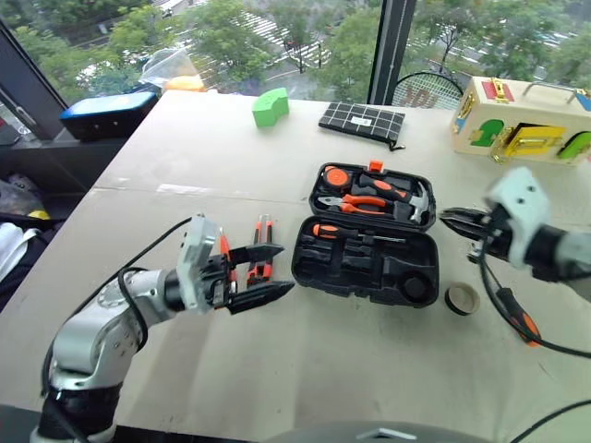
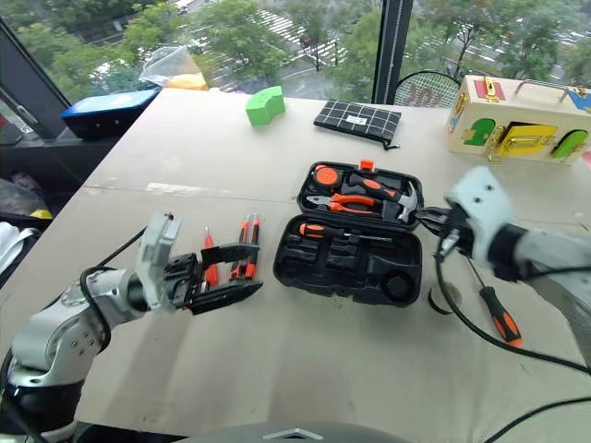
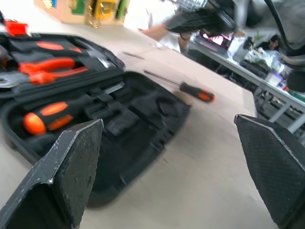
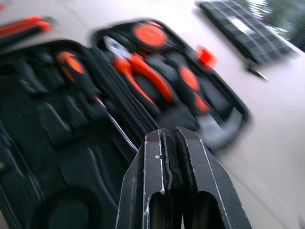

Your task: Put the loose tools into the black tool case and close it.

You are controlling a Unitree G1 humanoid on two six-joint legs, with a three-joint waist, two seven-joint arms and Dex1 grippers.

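The black tool case lies open at the table's middle, with hammer, pliers and tape measure clipped in its lid. One orange-and-black screwdriver rests in the base. A second screwdriver lies on the table right of the case, beside the small tape roll. Left of the case lie the utility knife and the small orange pointed tool. My left gripper hangs open just over them, pointing at the case. My right gripper hovers shut and empty by the lid's right end.
At the back stand a green block, a flat black checked pouch, a wooden latch box at the right and a blue-topped box at the left edge. A black cable from my right arm loops over the right screwdriver.
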